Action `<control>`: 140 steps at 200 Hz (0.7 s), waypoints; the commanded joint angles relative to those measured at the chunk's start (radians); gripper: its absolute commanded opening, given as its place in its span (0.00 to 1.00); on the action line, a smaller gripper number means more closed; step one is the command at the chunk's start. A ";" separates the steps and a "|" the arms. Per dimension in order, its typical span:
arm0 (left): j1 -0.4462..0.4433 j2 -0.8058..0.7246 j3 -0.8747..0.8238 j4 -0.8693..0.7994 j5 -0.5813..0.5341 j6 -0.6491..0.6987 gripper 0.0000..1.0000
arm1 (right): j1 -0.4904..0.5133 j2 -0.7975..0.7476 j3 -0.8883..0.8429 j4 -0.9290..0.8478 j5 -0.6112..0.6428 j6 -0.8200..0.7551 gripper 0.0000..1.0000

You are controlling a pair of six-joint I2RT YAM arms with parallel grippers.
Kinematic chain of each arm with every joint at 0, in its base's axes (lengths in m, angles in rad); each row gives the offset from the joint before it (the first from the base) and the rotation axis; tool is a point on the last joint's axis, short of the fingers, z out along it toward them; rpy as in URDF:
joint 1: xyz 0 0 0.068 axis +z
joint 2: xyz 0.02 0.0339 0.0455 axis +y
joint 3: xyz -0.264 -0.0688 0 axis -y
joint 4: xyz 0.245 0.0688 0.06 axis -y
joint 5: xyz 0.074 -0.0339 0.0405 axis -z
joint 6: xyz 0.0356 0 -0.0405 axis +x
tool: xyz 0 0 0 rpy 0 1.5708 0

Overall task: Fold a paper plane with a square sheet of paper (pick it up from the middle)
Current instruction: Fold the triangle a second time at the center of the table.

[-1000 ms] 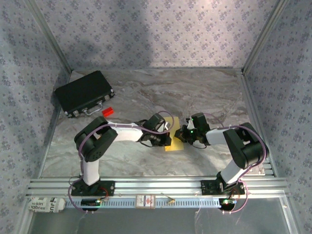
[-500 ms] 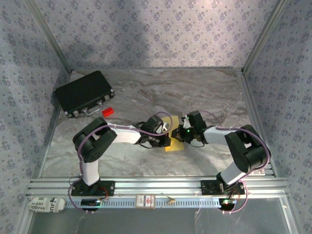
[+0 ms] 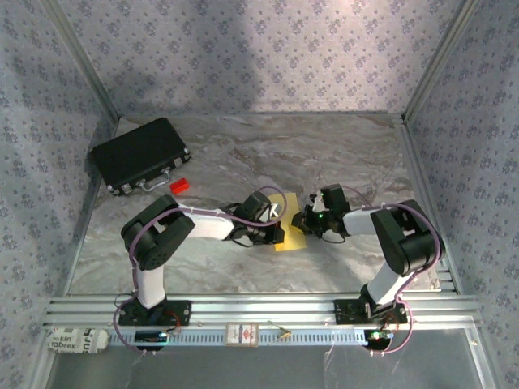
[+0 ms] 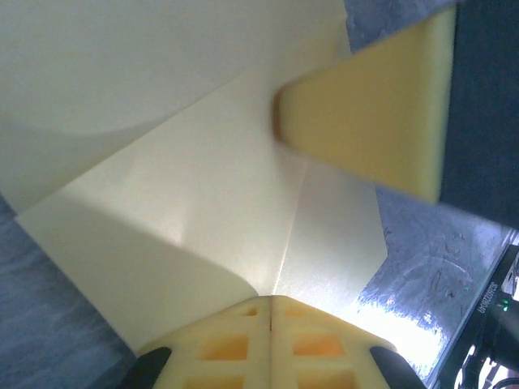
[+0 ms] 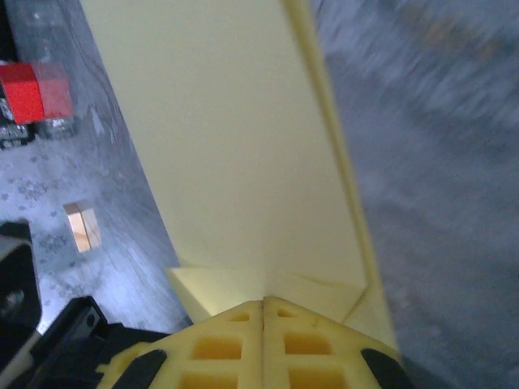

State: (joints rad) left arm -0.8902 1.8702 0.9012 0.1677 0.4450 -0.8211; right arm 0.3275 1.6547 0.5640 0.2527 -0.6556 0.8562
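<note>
Jaws of both arms, closed, press smooth, creased yellow paper (image 4: 203, 203).

Built of black joints and white links, left arm (image 3: 162, 235) and right arm (image 3: 401, 243) alike; looped with lilac cables (image 3: 439, 237); tipped with pale yellow, grid-moulded fingers (image 4: 235, 348).

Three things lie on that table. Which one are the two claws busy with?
The yellow paper, between the left gripper and right gripper. The black case and red block lie apart, far left.
</note>
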 commanded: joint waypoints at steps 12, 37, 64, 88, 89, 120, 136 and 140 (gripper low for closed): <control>0.000 0.043 -0.045 -0.112 -0.024 0.013 0.00 | -0.077 0.051 0.028 -0.008 0.061 -0.012 0.00; 0.000 0.042 -0.045 -0.116 -0.023 0.015 0.00 | -0.103 0.051 0.043 -0.021 0.068 -0.017 0.00; 0.000 0.043 -0.044 -0.116 -0.025 0.016 0.00 | -0.108 0.013 0.052 -0.030 0.079 -0.014 0.00; 0.000 0.040 -0.042 -0.115 -0.026 0.012 0.00 | -0.096 -0.049 0.044 -0.004 0.064 0.010 0.00; 0.000 0.039 -0.042 -0.114 -0.026 0.012 0.00 | -0.094 -0.051 0.046 -0.004 0.064 0.010 0.00; 0.000 0.037 -0.036 -0.114 -0.026 0.013 0.00 | -0.026 -0.065 0.066 -0.032 0.029 -0.011 0.00; 0.000 0.034 -0.031 -0.114 -0.025 0.013 0.00 | 0.007 -0.049 0.056 -0.035 0.030 -0.005 0.00; 0.000 0.033 -0.029 -0.114 -0.026 0.011 0.00 | 0.014 -0.048 0.049 -0.032 0.034 0.001 0.00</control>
State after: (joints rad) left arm -0.8902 1.8702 0.8997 0.1726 0.4450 -0.8211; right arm 0.2981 1.6016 0.6140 0.2577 -0.6170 0.8562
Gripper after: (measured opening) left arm 0.045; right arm 0.052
